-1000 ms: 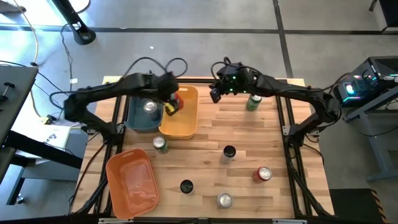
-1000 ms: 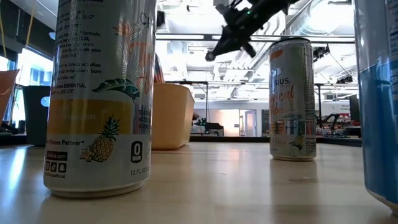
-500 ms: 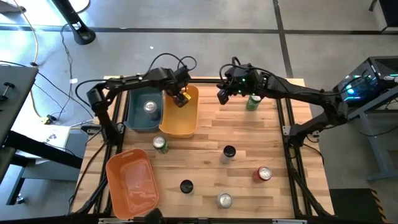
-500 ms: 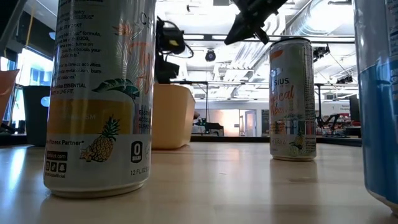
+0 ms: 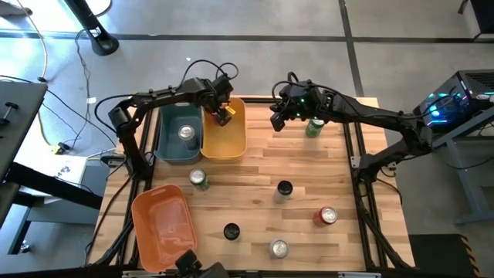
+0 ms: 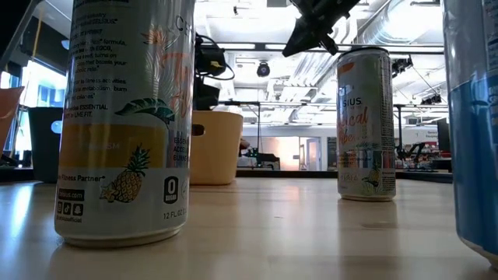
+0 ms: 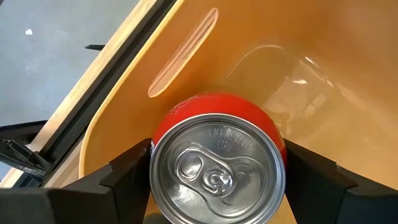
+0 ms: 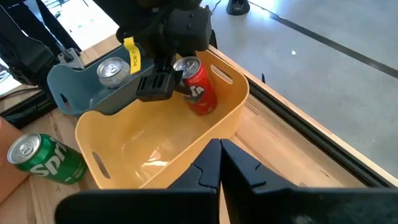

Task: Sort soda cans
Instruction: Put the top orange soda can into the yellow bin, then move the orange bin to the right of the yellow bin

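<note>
My left gripper is over the far end of the yellow bin, shut on a red can. My right gripper hovers shut over the table's far edge, between the yellow bin and a green can standing to its right. A silver can stands in the teal bin. Standing on the table are a second green can, two white cans with black tops, another red can and a silver can. My left gripper pinches the red can between its two fingers, one on each side of the can's wall just below the silvery top. The fingers come from above, slanting. The can is tilted, its lower end down inside the yellow bin; whether it rests on the floor I cannot tell.
An orange bin lies at the near left corner. The teal and yellow bins sit side by side at the far left. Open wood lies between the yellow bin and the far green can, and along the middle of the table.
My left gripper has carried the red can from the border of the teal and yellow bins toward the table's far edge, to the yellow bin's far end, staying shut on it. My right gripper has shifted a little toward the table's right edge.
</note>
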